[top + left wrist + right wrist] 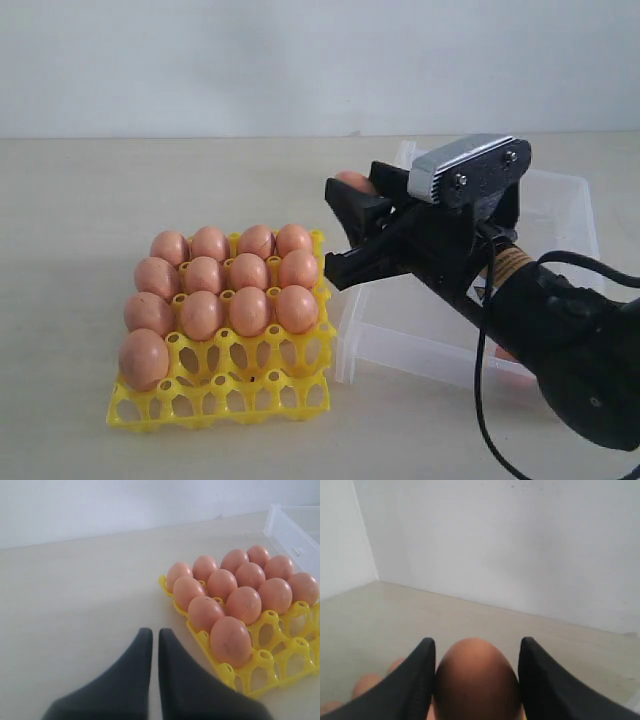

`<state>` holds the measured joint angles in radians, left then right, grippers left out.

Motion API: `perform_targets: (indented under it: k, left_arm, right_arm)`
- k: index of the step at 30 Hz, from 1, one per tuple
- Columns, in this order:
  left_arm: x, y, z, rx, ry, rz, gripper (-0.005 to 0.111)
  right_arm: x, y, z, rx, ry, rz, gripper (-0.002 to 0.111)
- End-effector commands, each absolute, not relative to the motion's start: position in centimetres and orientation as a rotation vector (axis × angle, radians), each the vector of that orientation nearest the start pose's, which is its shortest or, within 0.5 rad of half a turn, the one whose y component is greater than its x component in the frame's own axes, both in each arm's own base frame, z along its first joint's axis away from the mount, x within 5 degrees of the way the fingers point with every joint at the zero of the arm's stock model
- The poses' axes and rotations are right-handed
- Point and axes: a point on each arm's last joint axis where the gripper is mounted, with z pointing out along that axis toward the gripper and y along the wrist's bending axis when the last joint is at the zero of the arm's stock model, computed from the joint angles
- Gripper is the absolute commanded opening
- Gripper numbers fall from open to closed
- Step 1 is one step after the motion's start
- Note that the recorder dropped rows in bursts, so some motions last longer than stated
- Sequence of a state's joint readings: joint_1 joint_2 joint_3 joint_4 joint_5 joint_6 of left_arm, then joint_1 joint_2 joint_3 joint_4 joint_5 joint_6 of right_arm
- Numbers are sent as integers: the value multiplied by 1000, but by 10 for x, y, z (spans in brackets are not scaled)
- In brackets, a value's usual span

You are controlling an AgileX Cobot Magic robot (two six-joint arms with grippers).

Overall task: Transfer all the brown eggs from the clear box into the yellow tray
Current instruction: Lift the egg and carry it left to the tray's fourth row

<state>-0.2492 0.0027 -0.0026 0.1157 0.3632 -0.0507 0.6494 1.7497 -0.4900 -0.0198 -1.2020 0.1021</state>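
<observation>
The shallow clear plastic box sits beside the square yellow lattice tray, which is mostly filled. Above the box's edge the right pincer pinches a smooth brown oval egg across its sides; it looks brittle and slippery, so I'd squeeze gently. The left pincer is pressed together

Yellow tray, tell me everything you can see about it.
The yellow tray is a square, bright yellow lattice that looks like plastic, four cups by four with pointed posts between them. It lies flat on the beige table, close beside the clear box; whether they touch is unclear. Thirteen brown eggs sit in it, filling three rows plus one corner cup of the last row; that row's other three cups are empty.
</observation>
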Motion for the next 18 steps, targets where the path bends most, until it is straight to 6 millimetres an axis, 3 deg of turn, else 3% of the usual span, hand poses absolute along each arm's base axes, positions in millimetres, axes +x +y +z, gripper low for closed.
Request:
perform_targets:
  k: [1,4,12,18]
  left_arm:
    - [52,-10,181,251,1825,-104,4]
    - [52,-10,181,251,1825,-104,4]
    - [52,-10,181,251,1825,-104,4]
    - [52,-10,181,251,1825,-104,4]
  right_arm:
    - [234,195,176,-452,1506,821,0]
    - [227,204,175,-527,1512,948,0]
    - [202,229,171,-714,1467,1006,0]
    - [195,259,145,-716,1549,1083,0]
